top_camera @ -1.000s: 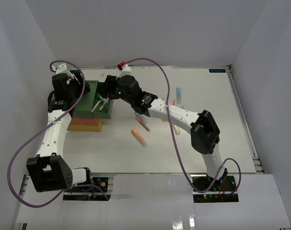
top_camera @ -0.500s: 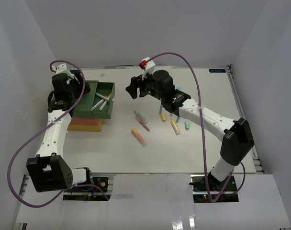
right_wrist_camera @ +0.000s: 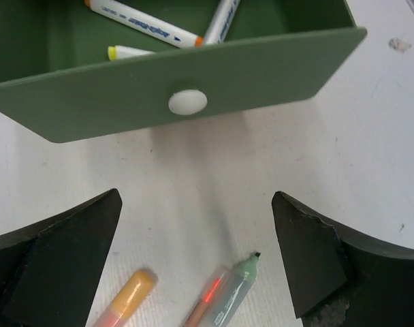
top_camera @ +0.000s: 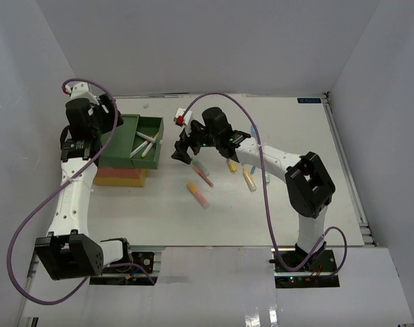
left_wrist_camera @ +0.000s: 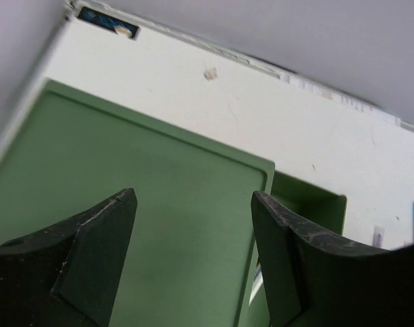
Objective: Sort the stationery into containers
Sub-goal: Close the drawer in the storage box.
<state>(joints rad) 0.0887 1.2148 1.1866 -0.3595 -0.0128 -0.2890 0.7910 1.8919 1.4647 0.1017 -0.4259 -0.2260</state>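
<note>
White markers [right_wrist_camera: 142, 27] lie in the open dark green plastic drawer [right_wrist_camera: 261, 75], just beyond the right gripper [right_wrist_camera: 197, 204], which has backed off it, jaws now spread wide and empty. Between them lie a teal-capped pen [right_wrist_camera: 234, 293] and an orange highlighter [right_wrist_camera: 125, 300]. The left gripper [left_wrist_camera: 193, 197] hangs parted and empty.

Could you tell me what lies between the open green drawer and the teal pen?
Only bare table, seen in the right wrist view, separates the green drawer from the teal pen.

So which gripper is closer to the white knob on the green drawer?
Right. The right gripper hangs open just in front of the white knob, over loose pens on the table. The left gripper is over the green bin's top, behind the open drawer.
</note>
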